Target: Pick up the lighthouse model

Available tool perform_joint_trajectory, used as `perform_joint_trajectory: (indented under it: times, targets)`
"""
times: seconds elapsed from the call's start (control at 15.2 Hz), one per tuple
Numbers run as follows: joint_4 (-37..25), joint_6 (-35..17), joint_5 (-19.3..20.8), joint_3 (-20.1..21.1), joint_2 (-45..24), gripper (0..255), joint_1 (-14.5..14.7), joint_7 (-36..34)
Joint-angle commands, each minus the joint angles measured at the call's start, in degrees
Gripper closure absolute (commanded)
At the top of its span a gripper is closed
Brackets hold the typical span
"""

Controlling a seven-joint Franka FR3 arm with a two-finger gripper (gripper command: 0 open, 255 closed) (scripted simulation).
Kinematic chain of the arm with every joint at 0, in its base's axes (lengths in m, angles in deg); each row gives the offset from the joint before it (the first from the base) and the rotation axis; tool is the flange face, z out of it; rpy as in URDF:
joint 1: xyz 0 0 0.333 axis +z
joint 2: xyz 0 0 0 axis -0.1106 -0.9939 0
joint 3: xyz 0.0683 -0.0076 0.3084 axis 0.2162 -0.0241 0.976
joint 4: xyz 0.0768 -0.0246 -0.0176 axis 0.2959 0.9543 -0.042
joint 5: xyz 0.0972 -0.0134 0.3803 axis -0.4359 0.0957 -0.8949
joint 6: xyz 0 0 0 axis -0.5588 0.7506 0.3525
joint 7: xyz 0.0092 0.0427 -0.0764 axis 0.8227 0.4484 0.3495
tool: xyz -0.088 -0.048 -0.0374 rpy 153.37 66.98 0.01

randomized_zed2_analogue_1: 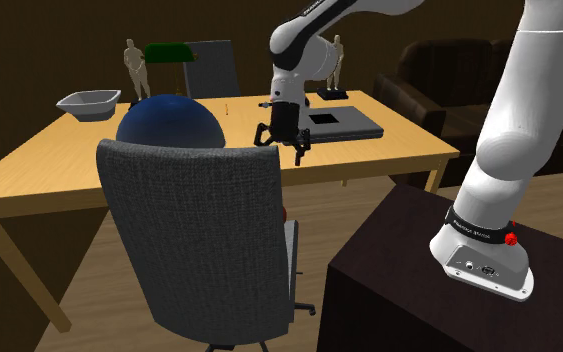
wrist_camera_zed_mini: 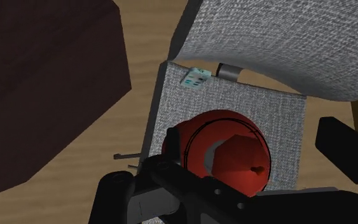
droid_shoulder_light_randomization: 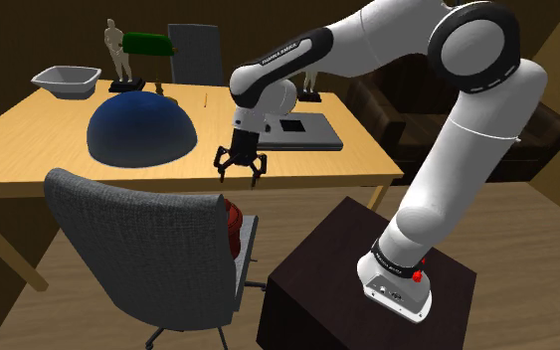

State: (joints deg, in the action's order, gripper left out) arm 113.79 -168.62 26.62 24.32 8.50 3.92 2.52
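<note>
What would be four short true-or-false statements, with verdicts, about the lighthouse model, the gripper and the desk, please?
1. The red lighthouse model rests on the seat of the grey office chair. True.
2. The gripper is shut on the lighthouse model. False: its fingers stand apart above it, not touching it.
3. A blue dome sits on the wooden desk. True.
4. The green desk lamp lies on the floor. False: it stands on the desk.
</note>
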Motion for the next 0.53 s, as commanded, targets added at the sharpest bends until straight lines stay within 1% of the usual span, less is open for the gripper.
perform_joint_trajectory:
  times: [0.0,0.33,0.46]
  targets:
    - [-2.1,-2.6,-1.9,-0.1,-5.1,0,0.0,-1.2]
    - [-8.1,-7.2,-7.0,0.1,-16.3,0,0.4,-4.5]
    - [-8.1,-7.8,-7.2,0.1,-17.0,0,0.4,-4.2]
